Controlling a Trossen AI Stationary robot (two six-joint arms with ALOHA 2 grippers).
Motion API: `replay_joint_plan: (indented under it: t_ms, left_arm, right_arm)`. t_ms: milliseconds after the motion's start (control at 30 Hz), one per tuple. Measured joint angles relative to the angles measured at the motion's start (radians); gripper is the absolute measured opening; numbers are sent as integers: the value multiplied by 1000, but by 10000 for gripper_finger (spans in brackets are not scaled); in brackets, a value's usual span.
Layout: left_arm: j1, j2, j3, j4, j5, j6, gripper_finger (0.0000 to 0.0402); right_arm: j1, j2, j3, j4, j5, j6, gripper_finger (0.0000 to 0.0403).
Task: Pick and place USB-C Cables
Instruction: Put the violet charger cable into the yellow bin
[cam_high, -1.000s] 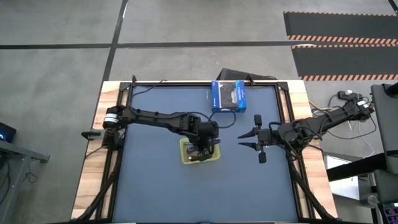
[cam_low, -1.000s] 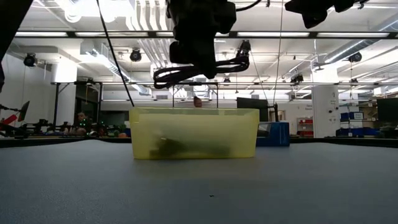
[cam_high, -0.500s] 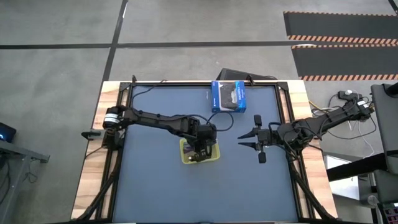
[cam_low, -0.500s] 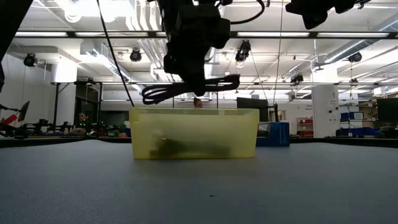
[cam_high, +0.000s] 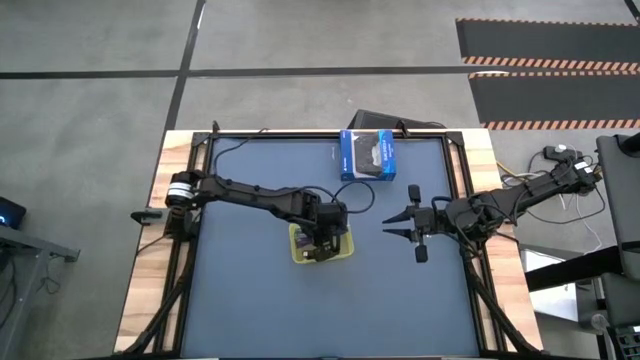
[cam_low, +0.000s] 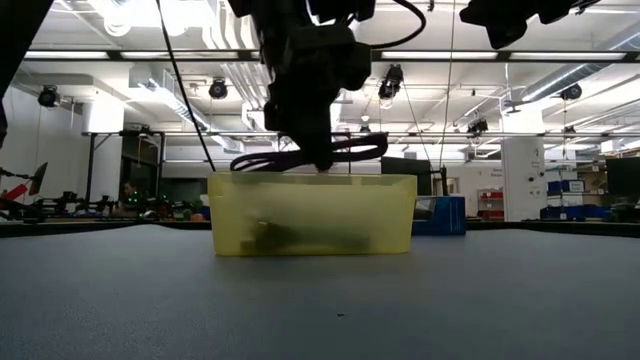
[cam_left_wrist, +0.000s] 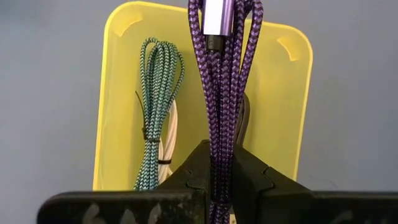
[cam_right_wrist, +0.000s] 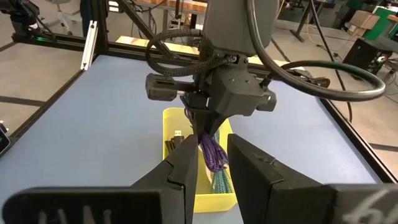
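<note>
1. High view first: the left gripper (cam_high: 322, 237) sits right over the yellow bin (cam_high: 346, 251) near the middle of the table, with the blue-and-black box (cam_high: 367, 154) up at about 12 o'clock from it.
2. Its fingers are clamped on the purple cable (cam_left_wrist: 225, 87), which hangs in a loop between them, directly above the bin's opening.
3. The teal cable (cam_left_wrist: 157, 99) is already lying in the bin, with the white cable (cam_left_wrist: 169, 134) tucked against it. Something dark lies in there too, but I can't make out what.
4. From table level the loop (cam_low: 310, 156) hangs roughly level with the bin's top edge, so I'd go a touch lower before letting go. That way the springy loop shouldn't flop over the wall.
5. Keep the drop centred in the free strip beside the teal one, and open the fingers cleanly so the braid doesn't snag.
6. The right gripper (cam_high: 397, 224) waits at about 3 o'clock from the bin, well apart, fingers mostly closed, holding nothing.
</note>
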Motion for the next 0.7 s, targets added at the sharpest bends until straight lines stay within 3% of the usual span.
replay_joint_plan:
  t_ms: [700]
  left_arm:
    - [0, 3, -67, 72, 0, -7, 18]
  right_arm:
    - [0, 0, -6, 0, 0, 0, 79]
